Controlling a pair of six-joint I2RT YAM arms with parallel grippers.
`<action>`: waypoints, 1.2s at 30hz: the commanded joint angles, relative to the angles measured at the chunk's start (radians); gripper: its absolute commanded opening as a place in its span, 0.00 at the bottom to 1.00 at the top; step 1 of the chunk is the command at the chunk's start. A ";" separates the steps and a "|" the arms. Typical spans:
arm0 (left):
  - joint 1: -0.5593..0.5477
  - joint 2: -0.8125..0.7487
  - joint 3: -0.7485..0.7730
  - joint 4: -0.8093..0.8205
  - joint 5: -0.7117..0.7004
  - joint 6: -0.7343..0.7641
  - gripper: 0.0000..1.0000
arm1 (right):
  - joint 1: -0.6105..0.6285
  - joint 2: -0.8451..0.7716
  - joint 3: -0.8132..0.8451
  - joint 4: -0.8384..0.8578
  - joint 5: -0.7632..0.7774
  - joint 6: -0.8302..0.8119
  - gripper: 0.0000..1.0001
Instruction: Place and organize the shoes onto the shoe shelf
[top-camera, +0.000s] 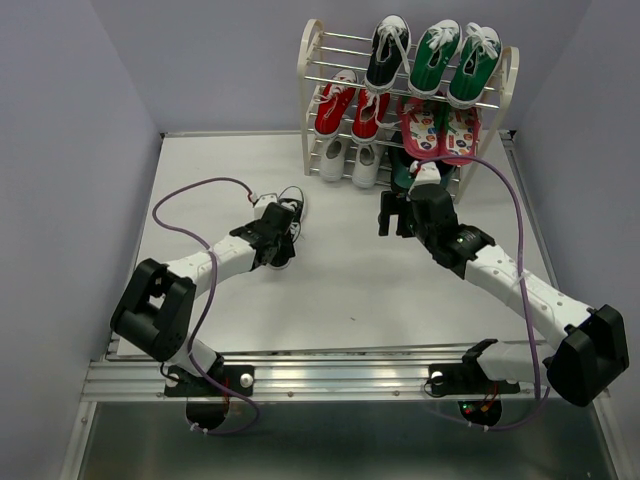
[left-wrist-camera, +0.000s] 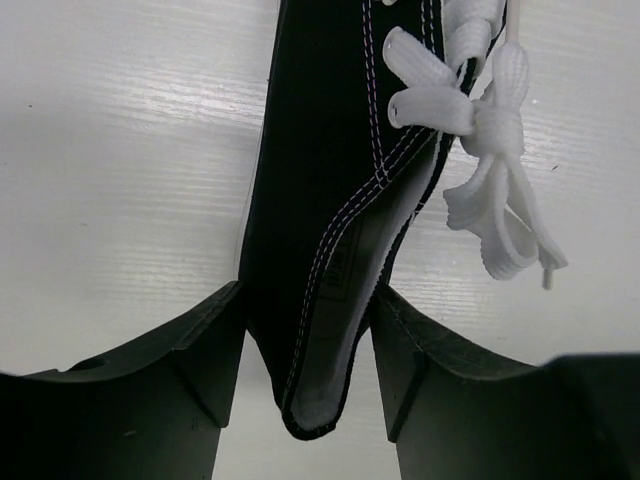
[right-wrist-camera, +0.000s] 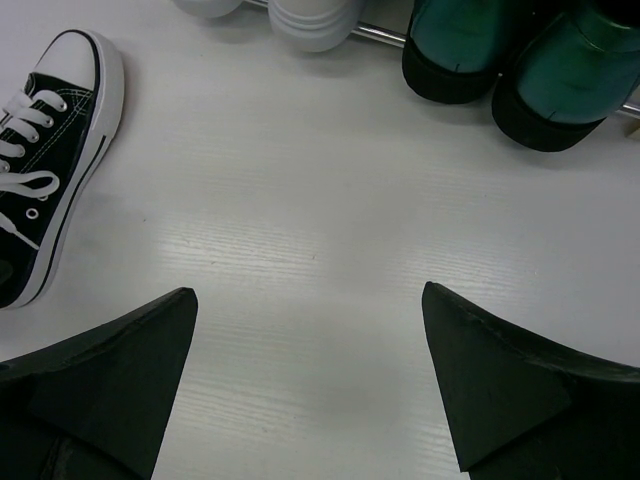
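Where the left end effector is seen from its wrist camera, it is closing on the rear wall of a black sneaker, with one finger on each side of it; this shoe lies on the surface, well apart from the shoe shelf; its toe is cut off by the upper edge of that view, and from above its heel is covered by the end effector. The right end effector is held wide open over the surface, near the shelf; nothing is held in it. On the shelf a second black sneaker is seen on the top tier, the red pair on the middle tier, and the white pair at the bottom; the dark green boots are cut off in the right wrist view and mostly hidden by the arm from above.
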 joint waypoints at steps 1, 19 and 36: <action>0.000 -0.034 -0.029 0.019 -0.011 0.001 0.60 | 0.000 -0.013 -0.003 -0.002 0.032 -0.001 1.00; -0.085 -0.110 0.026 0.036 -0.112 0.077 0.00 | 0.000 -0.016 -0.012 -0.007 0.089 -0.010 1.00; -0.145 -0.517 0.167 0.146 -0.150 0.213 0.00 | 0.000 -0.030 -0.101 -0.005 0.161 0.050 1.00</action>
